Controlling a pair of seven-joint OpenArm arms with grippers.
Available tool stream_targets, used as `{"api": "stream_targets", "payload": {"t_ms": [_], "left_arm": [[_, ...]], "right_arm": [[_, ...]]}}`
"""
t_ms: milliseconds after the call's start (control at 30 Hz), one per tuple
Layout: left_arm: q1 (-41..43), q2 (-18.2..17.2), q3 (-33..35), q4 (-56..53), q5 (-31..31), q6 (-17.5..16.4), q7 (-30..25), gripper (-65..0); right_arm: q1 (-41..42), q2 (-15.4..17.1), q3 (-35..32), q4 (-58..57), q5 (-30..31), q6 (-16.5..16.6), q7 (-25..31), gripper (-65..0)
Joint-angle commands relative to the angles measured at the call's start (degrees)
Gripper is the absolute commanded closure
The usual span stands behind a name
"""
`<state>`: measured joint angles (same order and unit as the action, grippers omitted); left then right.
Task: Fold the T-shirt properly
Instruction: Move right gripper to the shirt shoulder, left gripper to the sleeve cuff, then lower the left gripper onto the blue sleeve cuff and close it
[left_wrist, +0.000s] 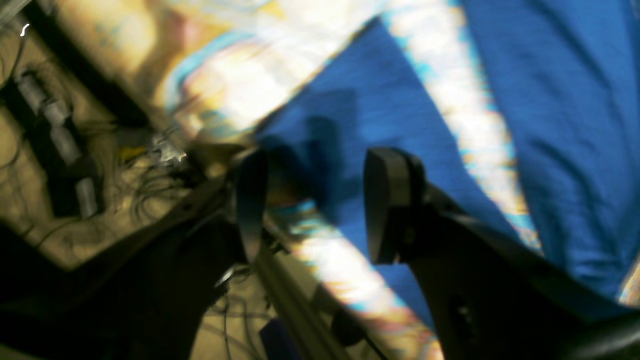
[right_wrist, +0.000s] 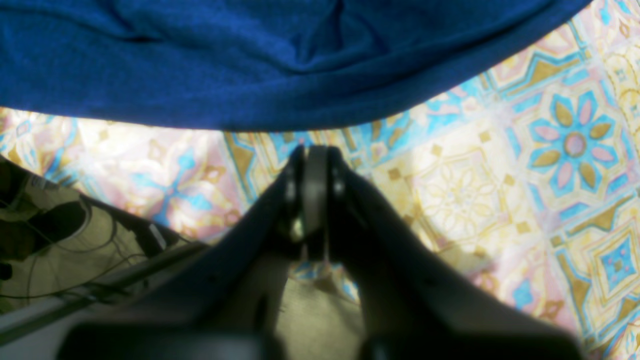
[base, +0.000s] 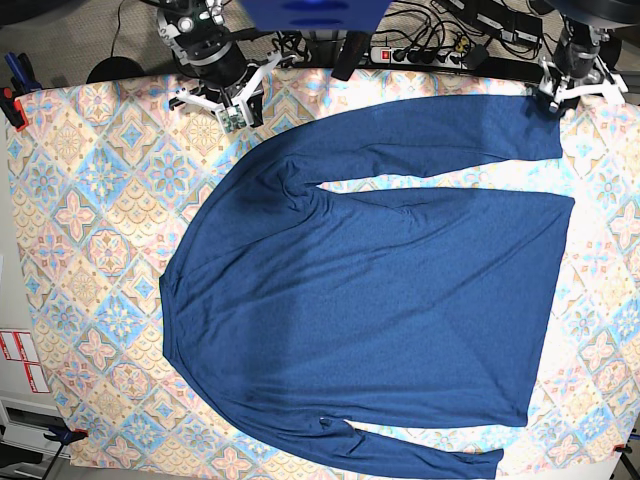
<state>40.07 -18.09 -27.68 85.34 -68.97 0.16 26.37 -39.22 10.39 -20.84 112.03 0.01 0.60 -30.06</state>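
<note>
Over sleeve cuff, left fingers (left_wrist: 315, 200) spread empty, right fingers (right_wrist: 314, 172) pressed together

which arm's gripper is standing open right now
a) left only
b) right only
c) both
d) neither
a: in the left wrist view the left gripper has a wide gap between its fingers, above the T-shirt, while in the right wrist view the right gripper has its fingers pressed together, holding nothing.
</note>
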Motion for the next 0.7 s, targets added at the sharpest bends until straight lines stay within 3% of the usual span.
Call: {"api": "stream_targets", "payload": {"t_ms": [0, 667], "left_arm": [[0.1, -0.9, -0.5, -1.2, -0.3, -0.4, -0.6, -29.9], [-1.8, -0.9, -0.8, -1.3, -0.4, -0.4, 2.2, -29.9]], "right_arm": [[-0.4, 0.1, 0.0, 0.8, 0.0, 0.1, 1.2, -0.2], [-0.4, 0.0, 0.0, 0.8, 0.0, 0.1, 1.2, -0.2]]}}
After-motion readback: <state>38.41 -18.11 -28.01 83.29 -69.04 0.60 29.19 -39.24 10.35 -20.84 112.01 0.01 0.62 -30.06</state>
